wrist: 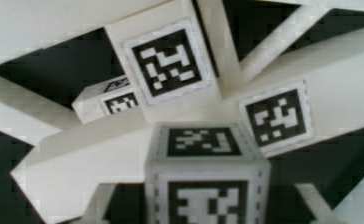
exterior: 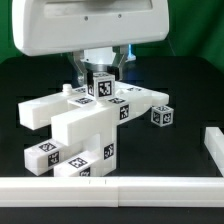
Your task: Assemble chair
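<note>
Gripper (exterior: 102,72), pinched narrowly around a small white plastic tagged cube (exterior: 102,88) at the twelve o'clock edge of the blocky white plastic chair assembly (exterior: 85,122) lying mid black table (exterior: 185,95), may jam that cube askew if it tilts, shoving the assembly sideways.

Black table (exterior: 185,80) with chair parts (exterior: 80,125), 2 cubes (exterior: 162,116), white rail (exterior: 110,187).

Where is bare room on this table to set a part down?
Bare table between the loose cube and the front rail, and on the exterior view's left of the chair. Crowded under the pincer and its held cube.
</note>
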`<state>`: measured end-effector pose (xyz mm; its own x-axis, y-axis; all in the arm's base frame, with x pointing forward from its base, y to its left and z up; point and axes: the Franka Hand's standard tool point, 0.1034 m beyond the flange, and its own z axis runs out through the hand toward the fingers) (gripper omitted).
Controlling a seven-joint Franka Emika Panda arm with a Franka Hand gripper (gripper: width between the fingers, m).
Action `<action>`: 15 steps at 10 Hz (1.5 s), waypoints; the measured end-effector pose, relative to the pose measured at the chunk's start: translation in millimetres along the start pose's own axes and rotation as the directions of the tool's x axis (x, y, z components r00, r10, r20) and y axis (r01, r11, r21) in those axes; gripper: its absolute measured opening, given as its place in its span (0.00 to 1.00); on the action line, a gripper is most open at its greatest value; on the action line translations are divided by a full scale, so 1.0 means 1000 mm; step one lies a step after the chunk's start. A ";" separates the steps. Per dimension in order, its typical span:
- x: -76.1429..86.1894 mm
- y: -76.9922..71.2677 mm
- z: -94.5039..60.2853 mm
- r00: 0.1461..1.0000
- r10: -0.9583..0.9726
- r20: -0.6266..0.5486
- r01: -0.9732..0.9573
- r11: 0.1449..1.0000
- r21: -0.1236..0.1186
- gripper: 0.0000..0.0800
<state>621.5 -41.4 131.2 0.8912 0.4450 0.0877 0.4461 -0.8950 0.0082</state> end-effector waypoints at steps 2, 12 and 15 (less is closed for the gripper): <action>-0.001 0.000 0.002 1.000 0.001 0.003 -0.001 1.000 0.000 0.36; 0.003 0.009 0.003 1.000 0.007 -0.007 -0.008 1.000 -0.011 0.36; 0.003 0.009 0.003 0.999 0.042 -0.007 -0.042 0.999 -0.011 0.36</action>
<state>628.1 -48.3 128.7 0.9084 0.4071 0.0951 0.4075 -0.9131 0.0155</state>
